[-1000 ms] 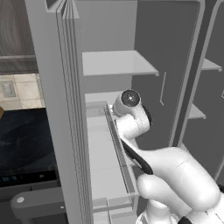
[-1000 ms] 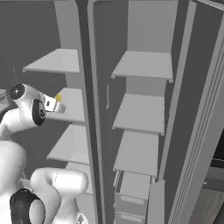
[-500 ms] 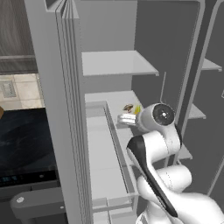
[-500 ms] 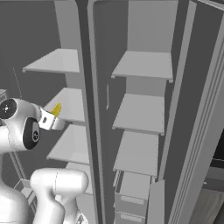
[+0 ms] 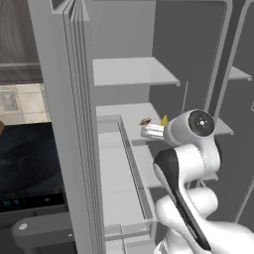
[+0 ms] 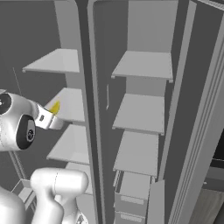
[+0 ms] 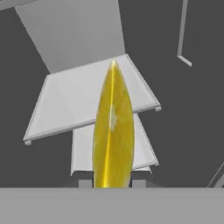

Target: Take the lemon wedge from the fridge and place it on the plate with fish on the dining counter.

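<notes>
Currently: lemon wedge (image 7: 113,131), yellow, standing on end between the 2 dark fingertips of the gripper (image 7: 113,183), which is clenched on it. Wedge's tip also shows beside the wrist in the left base view (image 5: 163,120) and the right base view (image 6: 54,107). Fridge (image 6: 144,109), open, grey, with white shelves in 2 columns; gripper is held in front of the middle shelf (image 5: 124,115) of the left column. Small brown lump (image 5: 145,121), just beside the wedge in the left base view; whether it rests on the shelf cannot be told.
</notes>
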